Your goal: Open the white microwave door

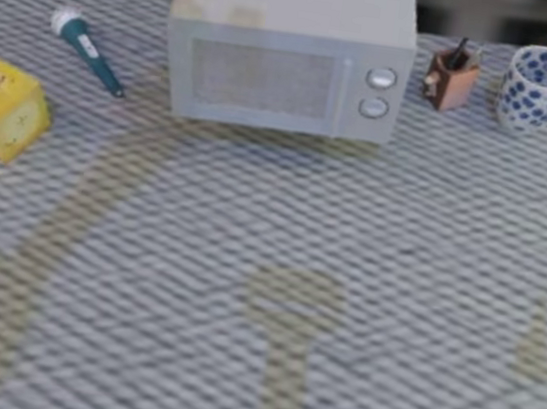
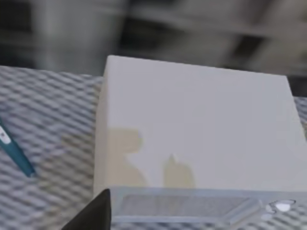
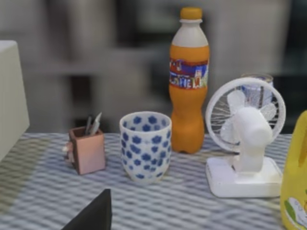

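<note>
White microwave (image 1: 290, 45) stood at the bench's (image 1: 262, 294) far edge, middle, its door (image 1: 260, 80) flush shut. Right of it sat a blue-dotted cup (image 1: 535, 88), then a smaller brown pen holder (image 1: 453, 77) between them. Neither arm appeared from above. Only a dark tip of each pincer showed at the wrists; I cannot tell either's state.

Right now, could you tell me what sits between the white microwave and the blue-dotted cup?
In the top view, a small brown pen holder stands between the boxy white microwave and the blue-dotted white cup, apart from both. Nothing else lies there.
</note>
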Controlling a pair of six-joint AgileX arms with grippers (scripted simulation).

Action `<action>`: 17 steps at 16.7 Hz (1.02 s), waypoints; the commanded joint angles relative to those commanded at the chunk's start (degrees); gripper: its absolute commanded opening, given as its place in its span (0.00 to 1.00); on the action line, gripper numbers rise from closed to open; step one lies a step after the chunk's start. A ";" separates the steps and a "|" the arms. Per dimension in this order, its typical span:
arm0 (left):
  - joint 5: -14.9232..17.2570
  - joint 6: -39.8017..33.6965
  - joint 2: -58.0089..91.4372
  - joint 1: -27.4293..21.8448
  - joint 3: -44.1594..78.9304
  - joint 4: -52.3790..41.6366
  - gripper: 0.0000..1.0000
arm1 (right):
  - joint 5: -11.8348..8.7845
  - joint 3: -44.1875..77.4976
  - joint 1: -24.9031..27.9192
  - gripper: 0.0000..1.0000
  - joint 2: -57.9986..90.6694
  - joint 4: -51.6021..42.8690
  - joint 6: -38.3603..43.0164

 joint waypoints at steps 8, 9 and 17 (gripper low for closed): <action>-5.78 -10.60 38.33 -10.19 37.72 -20.61 1.00 | 0.00 0.00 0.00 1.00 0.00 0.00 0.00; -6.33 -11.46 41.80 -11.04 40.62 -22.53 1.00 | 0.00 0.00 0.00 1.00 0.00 0.00 0.00; -7.86 -13.73 51.01 -13.23 47.82 -27.93 1.00 | 0.00 0.00 0.00 1.00 0.00 0.00 0.00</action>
